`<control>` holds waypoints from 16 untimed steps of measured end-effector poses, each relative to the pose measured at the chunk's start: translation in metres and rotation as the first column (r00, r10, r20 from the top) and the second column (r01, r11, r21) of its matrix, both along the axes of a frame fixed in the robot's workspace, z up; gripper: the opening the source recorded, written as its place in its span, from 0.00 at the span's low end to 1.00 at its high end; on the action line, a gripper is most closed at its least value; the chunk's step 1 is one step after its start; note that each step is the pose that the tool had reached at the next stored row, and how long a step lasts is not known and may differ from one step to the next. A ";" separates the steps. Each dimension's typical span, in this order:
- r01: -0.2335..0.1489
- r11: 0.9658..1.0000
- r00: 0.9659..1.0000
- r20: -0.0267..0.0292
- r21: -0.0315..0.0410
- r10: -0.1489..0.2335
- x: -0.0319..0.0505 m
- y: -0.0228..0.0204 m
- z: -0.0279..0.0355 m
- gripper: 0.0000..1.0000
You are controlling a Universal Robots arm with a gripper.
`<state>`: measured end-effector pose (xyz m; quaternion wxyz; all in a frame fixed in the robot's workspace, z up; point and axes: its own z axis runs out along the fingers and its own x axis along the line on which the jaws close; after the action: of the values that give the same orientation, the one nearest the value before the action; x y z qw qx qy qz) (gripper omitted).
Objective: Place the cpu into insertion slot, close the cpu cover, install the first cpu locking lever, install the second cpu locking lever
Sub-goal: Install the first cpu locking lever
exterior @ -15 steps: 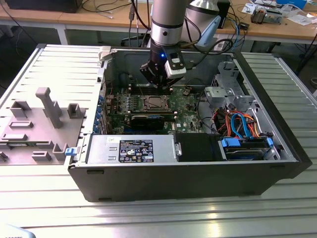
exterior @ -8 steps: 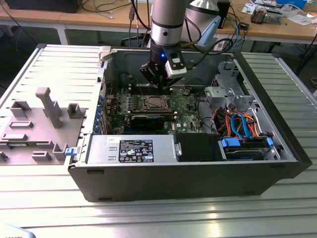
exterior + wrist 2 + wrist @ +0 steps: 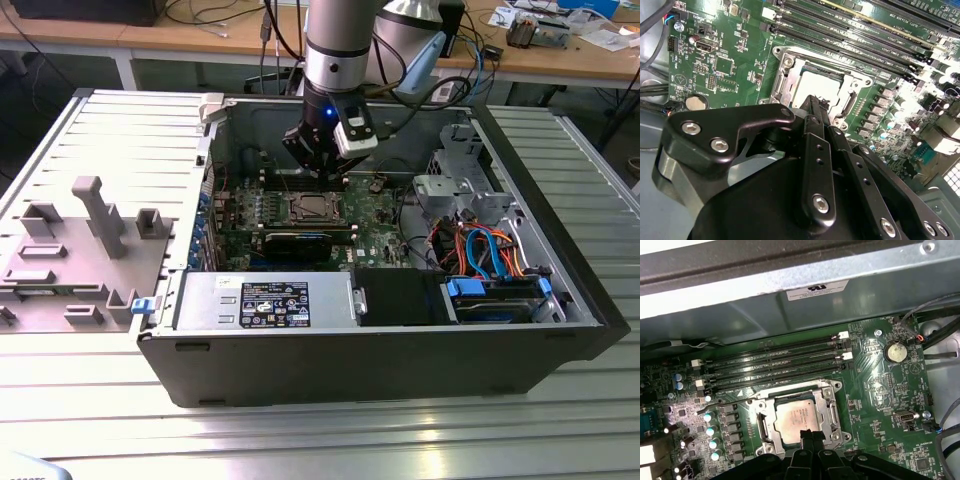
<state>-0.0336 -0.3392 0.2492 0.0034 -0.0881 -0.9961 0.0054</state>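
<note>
Exterior view: the gripper (image 3: 318, 168) hangs inside the open case (image 3: 400, 355) above the cpu (image 3: 303, 209). A printed label (image 3: 274, 303) sits on the power supply (image 3: 200, 300).

Second wrist view: the jaws are pressed together and hold nothing, just over the cpu, which is seated under the lowered cover (image 3: 786, 86).

First wrist view: a white sticker (image 3: 817, 288) is on the case wall, with memory slots (image 3: 775, 362) behind the cpu.

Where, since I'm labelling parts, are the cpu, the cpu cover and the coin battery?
cpu (image 3: 799, 416): first wrist view, middle of its metal top.
cpu cover (image 3: 830, 403): first wrist view, a side bar of its frame.
coin battery (image 3: 895, 352): first wrist view, centre of its face.
</note>
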 end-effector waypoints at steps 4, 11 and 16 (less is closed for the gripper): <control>-0.006 1.000 1.000 0.000 0.000 0.006 0.0000 0.0000 0.0000 0.11; -0.020 1.000 1.000 0.000 0.000 0.020 0.0000 0.0000 0.0000 0.11; -0.030 1.000 1.000 0.000 0.000 0.030 0.0000 0.0000 0.0000 0.11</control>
<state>-0.0336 -0.3392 0.2492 0.0033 -0.0732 -0.9973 0.0054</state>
